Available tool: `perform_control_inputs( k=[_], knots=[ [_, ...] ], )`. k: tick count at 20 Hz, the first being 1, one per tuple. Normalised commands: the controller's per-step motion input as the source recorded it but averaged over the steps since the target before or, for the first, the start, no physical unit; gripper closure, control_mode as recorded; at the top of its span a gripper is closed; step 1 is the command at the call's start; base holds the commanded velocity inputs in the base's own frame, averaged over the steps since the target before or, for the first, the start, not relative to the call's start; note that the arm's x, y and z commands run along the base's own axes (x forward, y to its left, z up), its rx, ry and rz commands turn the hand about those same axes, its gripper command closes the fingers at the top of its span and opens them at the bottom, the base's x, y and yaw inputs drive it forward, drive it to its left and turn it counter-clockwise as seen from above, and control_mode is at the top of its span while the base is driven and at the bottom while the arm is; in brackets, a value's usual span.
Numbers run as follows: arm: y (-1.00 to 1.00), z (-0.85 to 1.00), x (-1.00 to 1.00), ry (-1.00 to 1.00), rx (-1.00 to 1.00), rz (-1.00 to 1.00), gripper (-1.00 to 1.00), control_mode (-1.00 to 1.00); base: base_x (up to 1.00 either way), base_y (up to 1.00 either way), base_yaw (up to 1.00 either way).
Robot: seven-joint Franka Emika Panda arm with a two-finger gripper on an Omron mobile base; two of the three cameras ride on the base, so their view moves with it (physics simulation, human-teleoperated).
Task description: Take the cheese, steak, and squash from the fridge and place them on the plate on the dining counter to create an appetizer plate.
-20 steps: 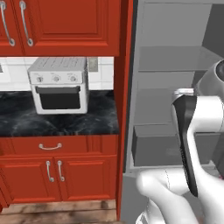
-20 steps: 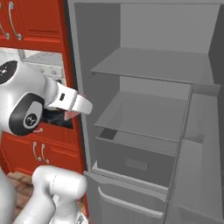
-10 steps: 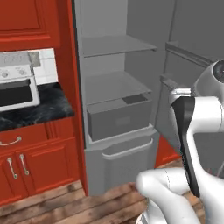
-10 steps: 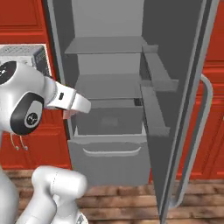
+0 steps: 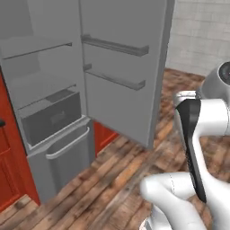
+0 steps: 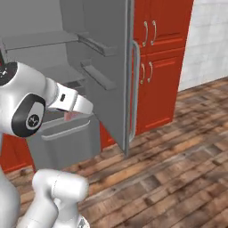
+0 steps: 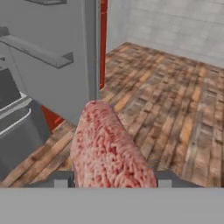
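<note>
Steak (image 7: 111, 148) apparently clamped between gripper (image 7: 113, 181) fingers, fridge (image 5: 54, 90) door open.

A home kitchen: a tall grey fridge (image 5: 54, 112) stands open at the left, its bare shelves, boxy drawer and door racks on show. Red cabinets (image 6: 160, 67) with curved metal handles rise just beside it to the right in the right base view. A wood plank floor (image 6: 178, 147) runs to a pale tiled wall (image 5: 197, 36) at the far right.
</note>
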Motion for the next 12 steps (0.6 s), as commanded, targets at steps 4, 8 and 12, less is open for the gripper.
perform_control_inputs(
  k=[4, 8, 12],
  knots=[
    [0.0, 0.0, 0.0, 0.0, 0.0, 0.0, 1.0, 1.0, -0.84, 0.03, -0.79],
    [0.0, 0.0, 0.0, 0.0, 0.0, 0.0, 1.0, 1.0, -0.21, -0.27, -0.77],
    [0.0, 0.0, 0.0, 0.0, 0.0, 0.0, 1.0, 1.0, 0.65, -0.39, -0.59]
  ],
)
